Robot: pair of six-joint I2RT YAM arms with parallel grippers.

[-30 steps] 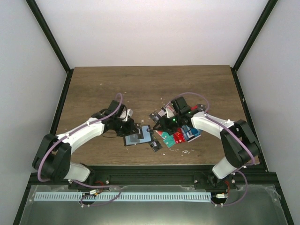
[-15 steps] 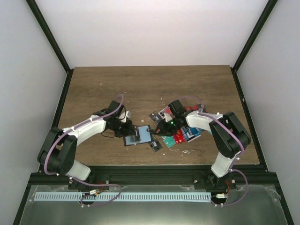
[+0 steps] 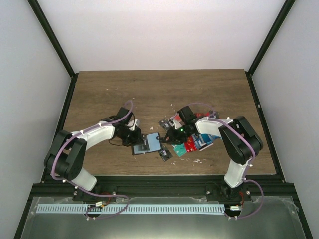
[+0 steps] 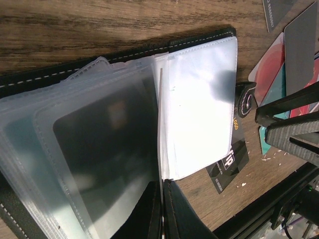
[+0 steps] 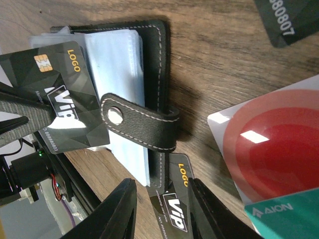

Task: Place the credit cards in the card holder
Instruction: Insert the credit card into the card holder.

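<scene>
Bare brown wood is stretching wide beyond the card holder [image 3: 147,144] toward the far wall, so that is where I am seeing room to move. On its near side the table [image 3: 99,99] edge is running close.

I am reading the left gripper [image 4: 162,188] as clenched on a black credit card, holding it on edge over the open card holder. The right gripper [image 5: 162,185] is hovering with its fingers apart and holding nothing. It is sitting astride a black card [image 5: 172,216] that is poking out from under the card holder beside the snap tab [image 5: 139,124].

I am worrying that closing here could nip the tab or cover too, and that dragging the card could tug the sleeve away from the card in the left pinch. Both grippers are working very near each other over the card holder, so a knock is a real risk. The other credit cards [image 3: 194,144] are crowding its right-arm side.
</scene>
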